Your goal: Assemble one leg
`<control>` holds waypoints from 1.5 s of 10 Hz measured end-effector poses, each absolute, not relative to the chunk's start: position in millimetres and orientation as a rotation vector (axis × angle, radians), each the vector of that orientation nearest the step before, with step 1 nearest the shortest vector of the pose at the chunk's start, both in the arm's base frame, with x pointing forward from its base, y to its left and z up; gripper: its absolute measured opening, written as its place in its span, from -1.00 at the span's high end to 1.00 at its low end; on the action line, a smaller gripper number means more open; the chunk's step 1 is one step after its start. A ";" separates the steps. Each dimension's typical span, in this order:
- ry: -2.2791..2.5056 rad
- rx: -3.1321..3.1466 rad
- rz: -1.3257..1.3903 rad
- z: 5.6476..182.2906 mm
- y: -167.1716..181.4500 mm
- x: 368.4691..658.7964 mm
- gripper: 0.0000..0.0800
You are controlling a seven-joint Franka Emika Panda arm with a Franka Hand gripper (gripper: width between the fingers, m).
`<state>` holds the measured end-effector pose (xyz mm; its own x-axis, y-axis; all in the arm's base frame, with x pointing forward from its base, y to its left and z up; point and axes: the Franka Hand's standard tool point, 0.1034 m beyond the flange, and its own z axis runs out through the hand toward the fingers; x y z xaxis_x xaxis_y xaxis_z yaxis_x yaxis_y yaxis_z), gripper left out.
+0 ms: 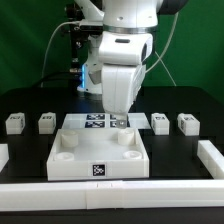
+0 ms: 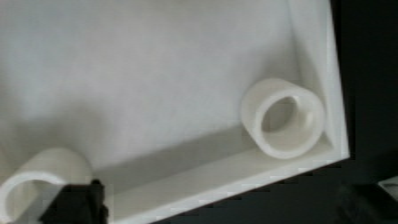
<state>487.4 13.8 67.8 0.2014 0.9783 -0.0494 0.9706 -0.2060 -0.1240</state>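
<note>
Four legs, small white chunky blocks with tags, stand in a row on the black table: two at the exterior view's left (image 1: 14, 123) (image 1: 46, 122) and two at its right (image 1: 160, 122) (image 1: 188, 123). The big flat white top (image 1: 100, 157) with round corner sockets lies in front of them. My gripper (image 1: 118, 122) hangs over the top's far right corner, empty, jaws spread. In the wrist view the gripper (image 2: 224, 202) shows two dark fingers (image 2: 75, 200). Below it are the top's inner face (image 2: 143, 90) and a round socket (image 2: 285, 120).
The marker board (image 1: 92, 122) lies just behind the top, between the two pairs of legs. White rails run along the table's front (image 1: 110, 195) and right side (image 1: 208, 152). A second socket (image 2: 36, 178) shows by the left finger.
</note>
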 end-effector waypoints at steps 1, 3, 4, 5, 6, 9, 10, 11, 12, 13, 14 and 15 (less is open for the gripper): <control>-2.007 -2.305 0.215 67.0 9.7 481.8 -0.63; -2.014 -2.295 0.228 67.1 7.2 480.5 -0.62; -2.013 -2.295 0.230 66.6 7.0 480.2 -0.62; -2.013 -2.295 0.230 66.5 7.0 480.1 -0.63; -2.013 -2.295 0.230 66.4 7.0 480.1 -0.62; -2.158 -2.104 0.261 55.1 -8.4 458.7 -0.62; -2.197 -2.047 0.258 51.3 -16.0 452.1 -0.63; -2.207 -2.017 0.262 46.5 -23.7 443.6 -0.63; -2.190 -2.020 0.270 42.6 -29.0 438.4 -0.63; -2.175 -2.020 0.278 37.4 -31.6 434.7 -0.62; -2.162 -2.018 0.288 31.7 -30.8 431.7 -0.62; -2.155 -2.012 0.294 26.0 -28.4 430.6 -0.63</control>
